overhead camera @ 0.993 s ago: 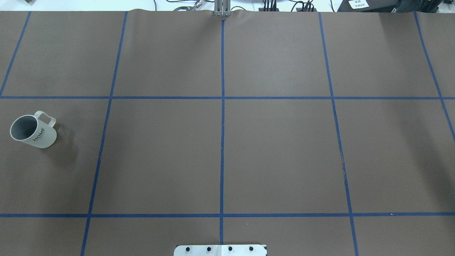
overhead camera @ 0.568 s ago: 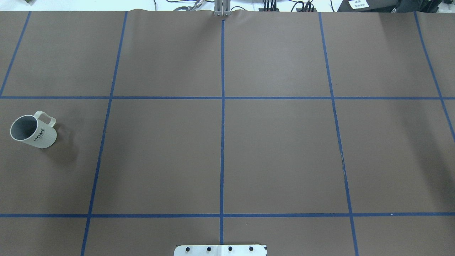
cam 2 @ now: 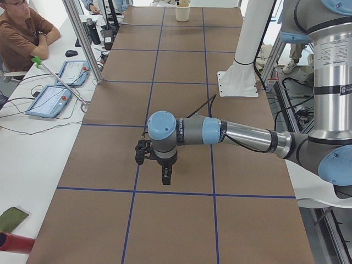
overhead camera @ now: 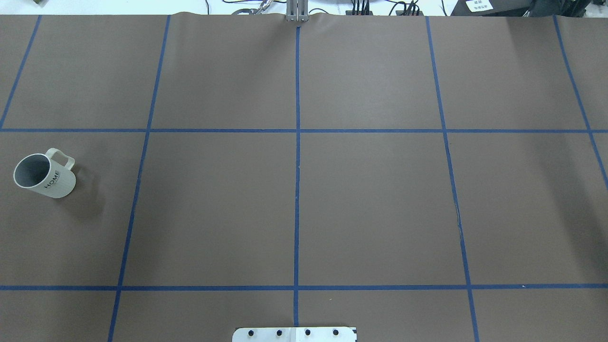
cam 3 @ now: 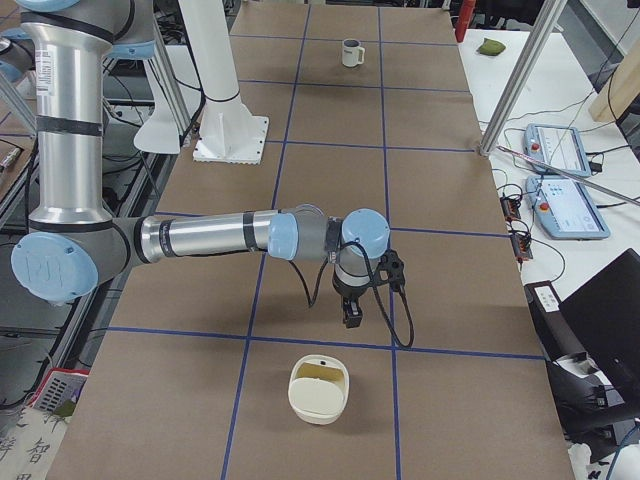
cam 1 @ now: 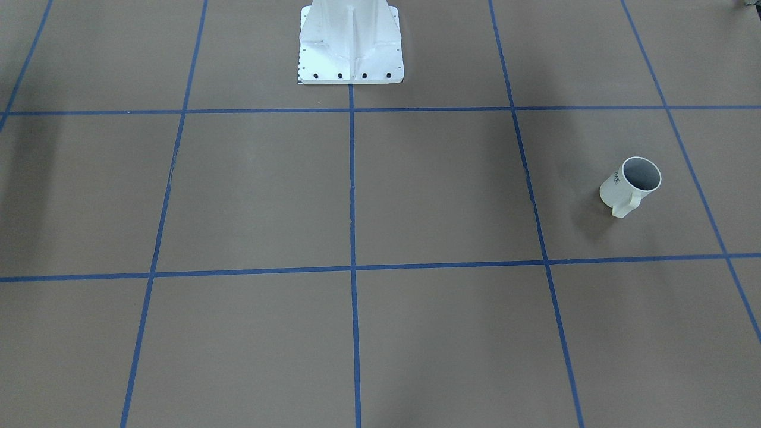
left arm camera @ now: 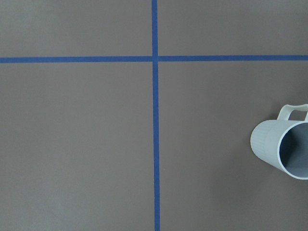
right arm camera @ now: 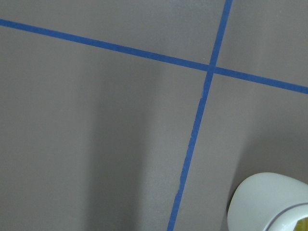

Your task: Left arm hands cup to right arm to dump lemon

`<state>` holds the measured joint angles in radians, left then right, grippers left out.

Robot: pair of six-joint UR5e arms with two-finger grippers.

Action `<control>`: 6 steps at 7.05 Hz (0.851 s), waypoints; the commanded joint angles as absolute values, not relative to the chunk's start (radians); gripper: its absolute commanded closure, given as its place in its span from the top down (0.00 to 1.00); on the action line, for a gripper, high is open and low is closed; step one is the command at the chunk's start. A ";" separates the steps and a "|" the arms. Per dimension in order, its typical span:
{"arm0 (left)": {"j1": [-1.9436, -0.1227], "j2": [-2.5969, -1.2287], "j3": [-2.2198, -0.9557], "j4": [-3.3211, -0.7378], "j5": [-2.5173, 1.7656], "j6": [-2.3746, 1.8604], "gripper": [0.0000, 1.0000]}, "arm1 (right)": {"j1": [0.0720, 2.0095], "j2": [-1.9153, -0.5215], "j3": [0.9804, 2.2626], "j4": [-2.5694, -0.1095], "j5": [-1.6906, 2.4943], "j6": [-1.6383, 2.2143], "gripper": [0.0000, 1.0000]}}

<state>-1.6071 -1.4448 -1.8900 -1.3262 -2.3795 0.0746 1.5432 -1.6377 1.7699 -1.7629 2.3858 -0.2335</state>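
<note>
The upright cup [overhead camera: 42, 175] stands near your left gripper [cam 2: 166, 180], far from the right gripper [cam 3: 352, 318]; whether either is spread, I cannot tell.

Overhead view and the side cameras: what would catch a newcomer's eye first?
The white cup standing alone, upright, near the left edge of the brown table in the overhead view. Then, in the side views, the left gripper and right gripper hang high above the table, pointing down, the right one near a cream container.
</note>
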 commanded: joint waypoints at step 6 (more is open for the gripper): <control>-1.603 -1.446 -1.797 -1.333 -2.306 0.080 1.00 | 1.542 -1.621 1.768 -1.761 2.376 -0.233 1.00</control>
